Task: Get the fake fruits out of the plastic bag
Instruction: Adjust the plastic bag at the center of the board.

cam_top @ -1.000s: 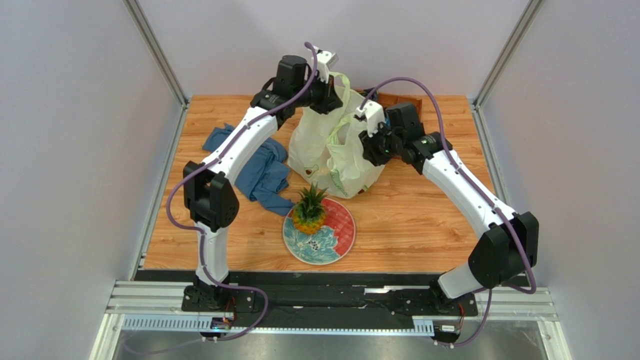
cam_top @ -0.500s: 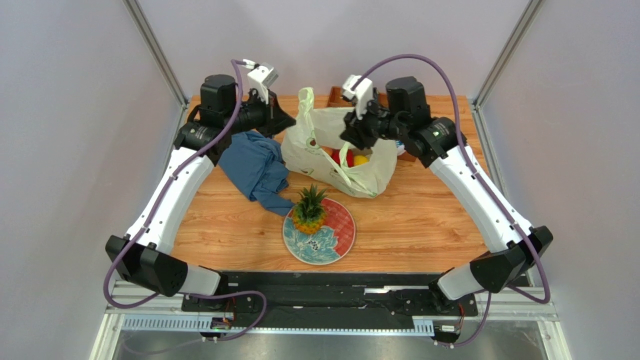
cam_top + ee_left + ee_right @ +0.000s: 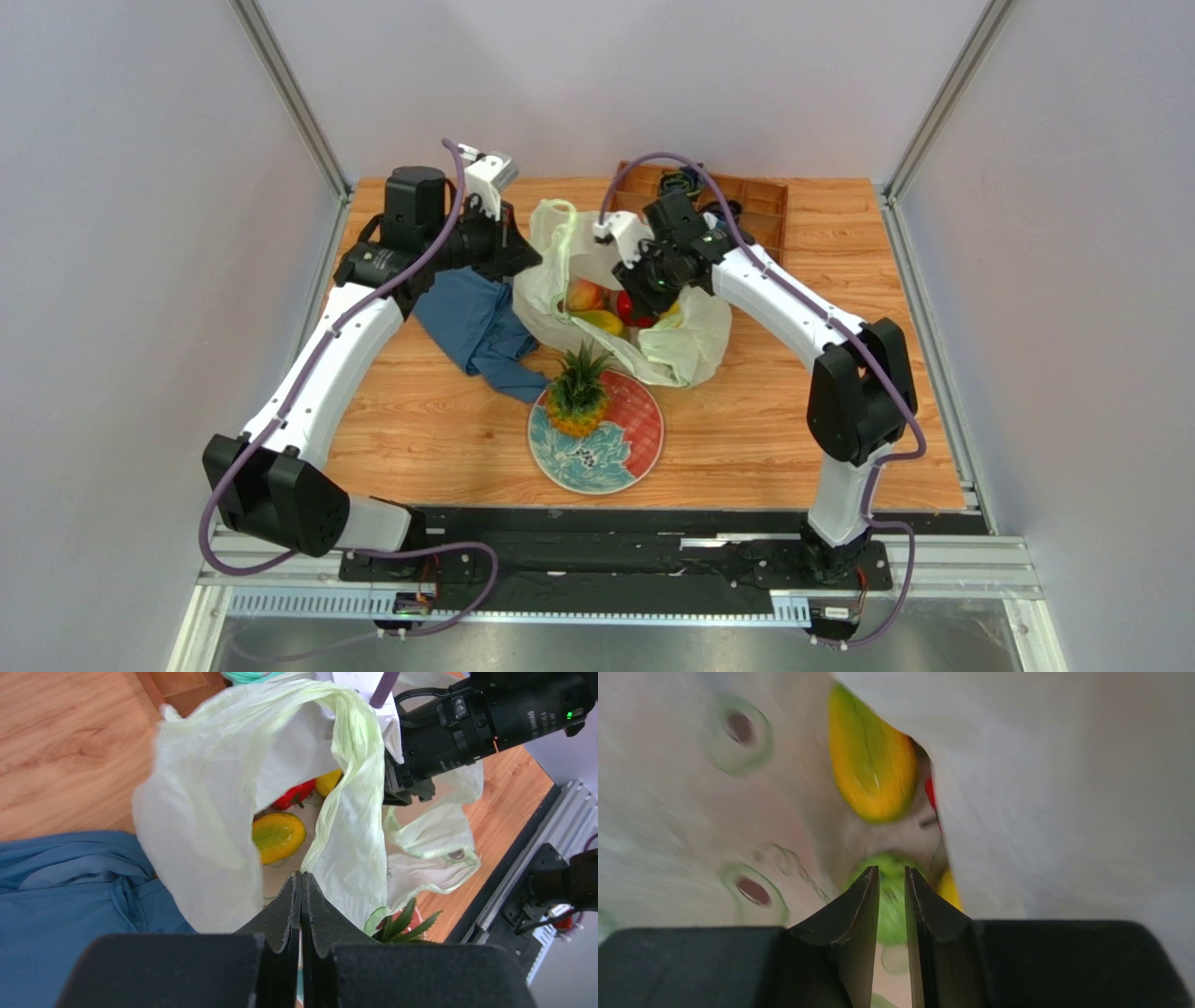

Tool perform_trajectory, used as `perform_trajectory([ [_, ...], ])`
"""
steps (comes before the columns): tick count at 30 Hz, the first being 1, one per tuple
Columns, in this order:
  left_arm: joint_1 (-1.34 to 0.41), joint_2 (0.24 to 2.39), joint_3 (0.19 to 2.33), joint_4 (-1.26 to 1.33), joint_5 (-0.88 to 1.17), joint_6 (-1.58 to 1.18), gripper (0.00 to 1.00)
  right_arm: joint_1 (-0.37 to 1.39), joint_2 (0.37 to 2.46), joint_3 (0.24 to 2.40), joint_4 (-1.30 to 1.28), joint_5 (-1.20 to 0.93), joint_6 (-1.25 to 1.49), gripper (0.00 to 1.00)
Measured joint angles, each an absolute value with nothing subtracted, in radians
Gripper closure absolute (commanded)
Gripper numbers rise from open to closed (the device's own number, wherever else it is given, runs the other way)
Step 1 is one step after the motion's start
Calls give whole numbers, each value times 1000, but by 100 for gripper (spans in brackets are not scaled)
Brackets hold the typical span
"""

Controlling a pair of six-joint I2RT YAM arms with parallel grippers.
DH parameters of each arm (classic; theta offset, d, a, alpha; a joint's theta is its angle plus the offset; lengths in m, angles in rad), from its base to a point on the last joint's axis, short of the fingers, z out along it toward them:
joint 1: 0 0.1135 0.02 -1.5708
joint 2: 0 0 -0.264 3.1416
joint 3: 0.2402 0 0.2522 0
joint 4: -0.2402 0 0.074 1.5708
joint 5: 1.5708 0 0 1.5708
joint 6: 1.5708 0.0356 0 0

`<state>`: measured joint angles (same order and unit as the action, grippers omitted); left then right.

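Observation:
The pale yellow-green plastic bag (image 3: 687,343) lies at the table's middle with its mouth open; it also shows in the left wrist view (image 3: 210,812). Inside are a pink-orange peach (image 3: 582,294), a yellow mango (image 3: 606,322) (image 3: 277,836) (image 3: 871,770), a red pepper (image 3: 295,794) and a green bumpy fruit (image 3: 892,903). My left gripper (image 3: 522,259) (image 3: 300,876) is shut on the bag's left rim. My right gripper (image 3: 634,287) (image 3: 892,873) is inside the bag mouth, jaws a narrow gap apart, just short of the green fruit. The pineapple (image 3: 577,395) stands on a patterned plate (image 3: 631,427).
A blue cloth (image 3: 477,322) lies left of the bag, under my left arm. A wooden tray (image 3: 744,203) stands at the back behind the right arm. Grey walls close in the table on three sides.
The bag has sunk from held-up to low on the table with its mouth spread. My right gripper has dropped into the bag. My left gripper moved left.

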<state>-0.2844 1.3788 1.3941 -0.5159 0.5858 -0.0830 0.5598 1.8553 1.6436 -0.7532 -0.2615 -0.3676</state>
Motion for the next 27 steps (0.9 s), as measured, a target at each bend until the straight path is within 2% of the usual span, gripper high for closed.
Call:
perform_trajectory([
  [5, -272, 1362, 1377, -516, 570, -49, 100, 442, 1792, 1488, -781, -186, -413, 74],
  [8, -271, 1355, 1341, -512, 573, -37, 100, 370, 1679, 1360, -781, -128, -453, 62],
  [9, -271, 1353, 1325, -512, 576, -35, 100, 357, 1634, 1313, -776, -111, -465, 53],
  [11, -273, 1353, 1302, -512, 583, -28, 100, 353, 1549, 1226, -775, -92, -486, 45],
  [13, -281, 1354, 1291, -514, 595, -16, 100, 368, 1498, 1177, -776, -89, -500, 40],
  [22, -362, 1382, 1312, -506, 646, 13, 100, 384, 1581, 1268, -747, -144, -469, 20],
  [23, -368, 1386, 1317, -507, 648, 15, 100, 384, 1605, 1288, -738, -143, -463, 0],
  [27, -378, 1408, 1338, -513, 653, 28, 100, 382, 1723, 1373, -719, -142, -435, 0],
])
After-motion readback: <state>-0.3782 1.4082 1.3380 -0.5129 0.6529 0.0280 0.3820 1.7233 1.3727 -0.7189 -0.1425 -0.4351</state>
